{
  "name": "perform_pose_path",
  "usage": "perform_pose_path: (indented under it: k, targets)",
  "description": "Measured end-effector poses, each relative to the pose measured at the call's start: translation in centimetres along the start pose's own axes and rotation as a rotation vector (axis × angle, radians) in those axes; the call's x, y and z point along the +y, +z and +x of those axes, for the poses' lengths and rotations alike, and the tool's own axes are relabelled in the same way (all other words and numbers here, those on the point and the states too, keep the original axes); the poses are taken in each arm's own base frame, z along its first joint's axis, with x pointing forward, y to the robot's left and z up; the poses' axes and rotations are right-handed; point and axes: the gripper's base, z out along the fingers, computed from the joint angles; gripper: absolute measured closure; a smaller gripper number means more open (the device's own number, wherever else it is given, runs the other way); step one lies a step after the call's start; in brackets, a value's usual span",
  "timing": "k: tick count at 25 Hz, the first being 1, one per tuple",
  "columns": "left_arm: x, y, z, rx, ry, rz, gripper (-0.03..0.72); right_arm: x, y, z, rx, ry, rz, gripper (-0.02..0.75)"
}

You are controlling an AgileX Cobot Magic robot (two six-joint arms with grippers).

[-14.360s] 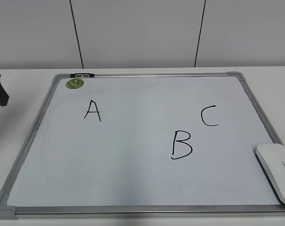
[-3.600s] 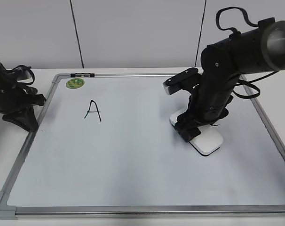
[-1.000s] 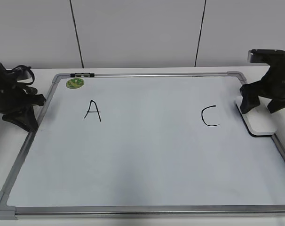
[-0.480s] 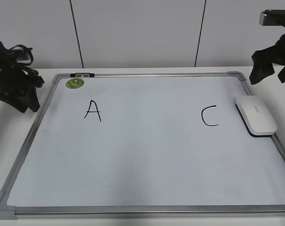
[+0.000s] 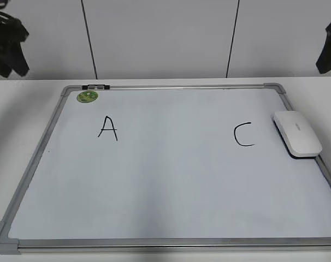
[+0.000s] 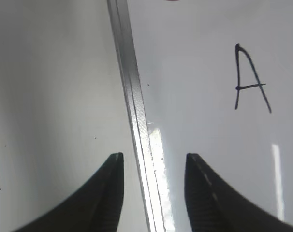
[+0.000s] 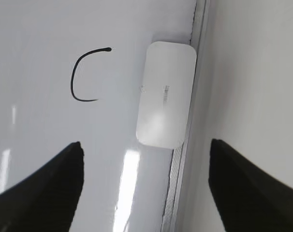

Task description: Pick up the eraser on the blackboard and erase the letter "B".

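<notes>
The white eraser (image 5: 297,134) lies flat on the blackboard (image 5: 165,185) at its right edge, right of the black "C" (image 5: 243,135). It also shows in the right wrist view (image 7: 166,93). No letter "B" shows on the board; only the black "A" (image 5: 107,128) and "C" are there. My right gripper (image 7: 145,147) is open and empty, high above the eraser; in the exterior view only a dark bit (image 5: 329,52) shows at the right edge. My left gripper (image 6: 153,157) is open and empty above the board's left frame; it shows at the top left (image 5: 6,46) of the exterior view.
A round green magnet (image 5: 87,96) and a small black-and-silver clip (image 5: 95,87) sit at the board's far left corner. The board lies on a white table (image 5: 23,109) against a pale panelled wall (image 5: 160,38).
Both arms have risen and drawn back towards the frame edges. Before that the right gripper set the eraser down at the board's right edge and let go. The "B" is gone.
</notes>
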Motion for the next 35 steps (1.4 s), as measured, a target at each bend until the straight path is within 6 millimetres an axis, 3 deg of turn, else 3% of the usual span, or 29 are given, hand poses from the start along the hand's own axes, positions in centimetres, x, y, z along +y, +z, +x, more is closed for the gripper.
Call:
perform_pose_path:
  k: [7,12,18,25,31,35]
  targets:
    - [-2.2,-8.3,3.3,-0.125,0.034,-0.007,0.369,1.1,-5.4,1.9,-0.028,-0.02,-0.001,0.142]
    - [-3.8,-13.7,8.3,-0.204,0.053,-0.011,0.369,2.0,-9.2,3.4,-0.119,-0.029,0.0,0.143]
    - [-5.2,-17.9,15.8,-0.281,0.072,-0.018,0.369,3.5,-12.7,8.9,-0.178,-0.038,0.005,0.143]
    - [-5.9,-18.6,24.2,-0.321,0.082,-0.021,0.369,4.7,-13.1,15.2,-0.178,-0.03,0.004,0.143]
    - [-5.9,-16.8,30.3,-0.329,0.072,-0.019,0.371,5.5,-11.6,20.4,-0.154,0.016,-0.005,0.143]
    - [-5.8,-15.5,33.3,-0.34,0.067,-0.019,0.372,5.9,-10.3,23.5,-0.14,0.027,-0.008,0.143]
